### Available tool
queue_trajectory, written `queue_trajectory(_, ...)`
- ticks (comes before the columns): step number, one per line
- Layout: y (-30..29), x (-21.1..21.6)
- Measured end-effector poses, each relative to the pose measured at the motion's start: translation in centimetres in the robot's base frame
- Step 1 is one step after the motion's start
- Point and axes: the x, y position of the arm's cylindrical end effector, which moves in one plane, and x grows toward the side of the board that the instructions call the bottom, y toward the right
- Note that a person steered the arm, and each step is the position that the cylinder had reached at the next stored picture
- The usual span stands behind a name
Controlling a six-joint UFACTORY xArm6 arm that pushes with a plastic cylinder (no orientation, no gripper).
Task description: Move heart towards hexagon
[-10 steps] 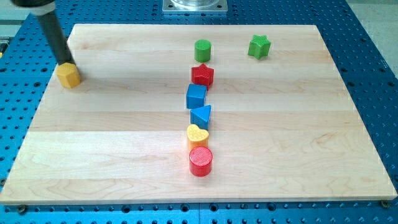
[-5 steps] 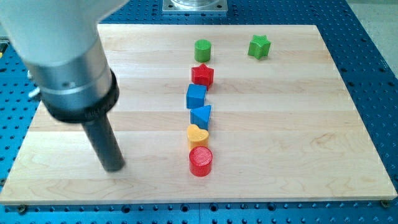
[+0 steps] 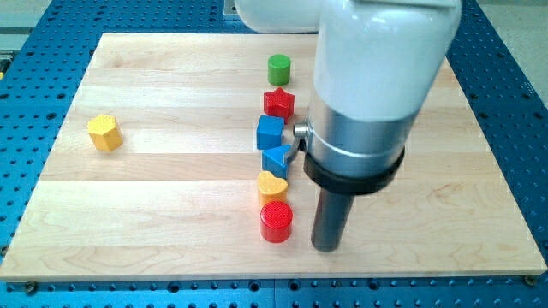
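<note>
The yellow heart [image 3: 272, 186] lies low in the middle of the board, in a column of blocks. The yellow hexagon [image 3: 104, 133] sits alone at the view's left. My tip [image 3: 326, 246] rests on the board just right of the red cylinder [image 3: 276, 222], below and to the right of the heart, touching neither. The arm's big body hides the board's upper right.
Above the heart in the column stand a blue triangle [image 3: 276, 160], a blue cube [image 3: 270, 132], a red star [image 3: 278, 103] and a green cylinder [image 3: 278, 68]. The wooden board [image 3: 171, 214] lies on a blue perforated table.
My tip left the hexagon at the upper left, swept down the left side and then across to the right of the red cylinder. The arm now hides the green star. The hexagon moved a little toward the camera.
</note>
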Motion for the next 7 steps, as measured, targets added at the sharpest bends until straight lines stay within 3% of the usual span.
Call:
queue_trajectory(3,-8.5,-7.6)
queue_trajectory(5,-19.1,-12.2)
queue_trajectory(7,-16.6,-13.1)
